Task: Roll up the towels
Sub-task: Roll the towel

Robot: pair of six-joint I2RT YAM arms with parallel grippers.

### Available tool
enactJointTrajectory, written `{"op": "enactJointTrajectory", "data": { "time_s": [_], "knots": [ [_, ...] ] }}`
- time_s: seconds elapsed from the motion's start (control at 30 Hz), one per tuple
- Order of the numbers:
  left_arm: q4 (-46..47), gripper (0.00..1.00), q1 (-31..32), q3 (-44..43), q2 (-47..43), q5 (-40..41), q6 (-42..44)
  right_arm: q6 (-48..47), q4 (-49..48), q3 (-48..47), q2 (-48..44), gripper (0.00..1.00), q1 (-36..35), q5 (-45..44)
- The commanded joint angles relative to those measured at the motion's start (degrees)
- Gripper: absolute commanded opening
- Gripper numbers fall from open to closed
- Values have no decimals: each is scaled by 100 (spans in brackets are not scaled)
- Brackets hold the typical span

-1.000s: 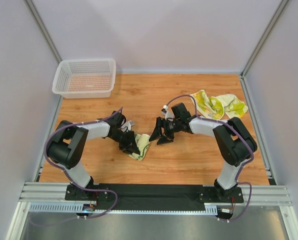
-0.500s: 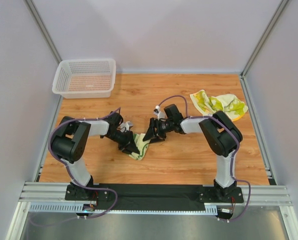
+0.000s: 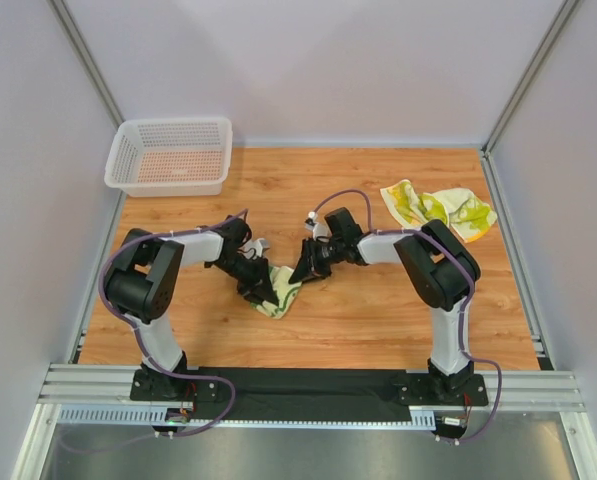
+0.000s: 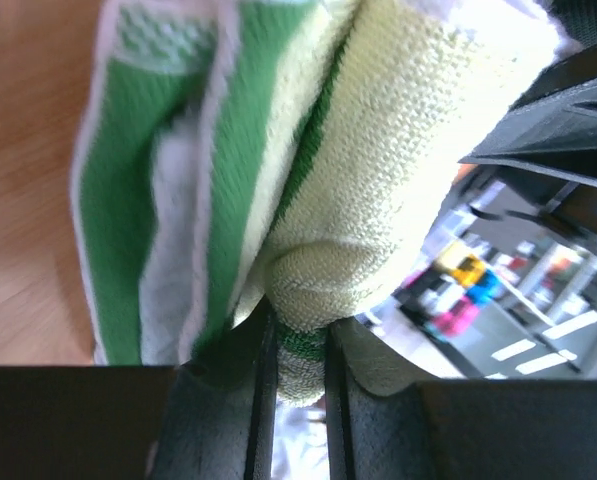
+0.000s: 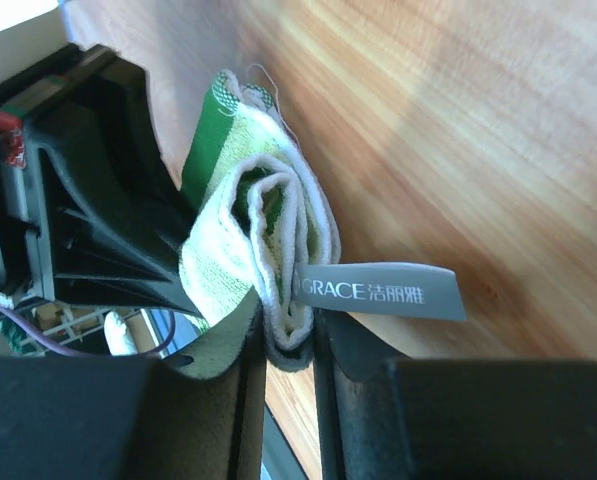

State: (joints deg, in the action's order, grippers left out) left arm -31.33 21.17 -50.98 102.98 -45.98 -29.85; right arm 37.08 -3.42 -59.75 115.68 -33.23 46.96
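A rolled cream and green towel (image 3: 282, 292) lies at the middle of the wooden table, held from both sides. My left gripper (image 3: 266, 291) is shut on its left end; the left wrist view shows the cloth (image 4: 308, 200) pinched between the fingers (image 4: 228, 400). From the right, my right gripper (image 3: 300, 275) is shut on the other end, where the folded layers (image 5: 268, 260) and a grey label (image 5: 378, 292) sit between the jaws. Two more towels (image 3: 415, 208) (image 3: 466, 211) lie crumpled at the back right.
A white mesh basket (image 3: 170, 156) stands at the back left corner. Grey walls with metal posts enclose the table on three sides. A black rail (image 3: 298, 385) with both arm bases runs along the near edge.
The right arm has reached left to the rolled towel and its jaws have closed on the towel's right end. The left gripper has kept its grip, shifting only slightly.
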Motion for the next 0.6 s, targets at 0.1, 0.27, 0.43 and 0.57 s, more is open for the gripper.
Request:
{"op": "enactJointTrajectory", "data": {
  "time_s": [0.1, 0.27, 0.43, 0.57],
  "knots": [
    [-883, 34, 282, -658, -331, 1793, 787, -517, 1850, -739, -265, 9, -52, -801],
    [-1331, 49, 852, -1185, -375, 2654, 858, -553, 2916, -1232, -318, 6, -52, -1241],
    [-1569, 55, 1196, -1572, -568, 3540, 770, -553, 3629, -1654, -239, 6, -60, -1294],
    [-1779, 56, 1407, -1810, -849, 4192, 927, -588, 3988, -1856, -230, 5, -60, -1356]
  ]
}}
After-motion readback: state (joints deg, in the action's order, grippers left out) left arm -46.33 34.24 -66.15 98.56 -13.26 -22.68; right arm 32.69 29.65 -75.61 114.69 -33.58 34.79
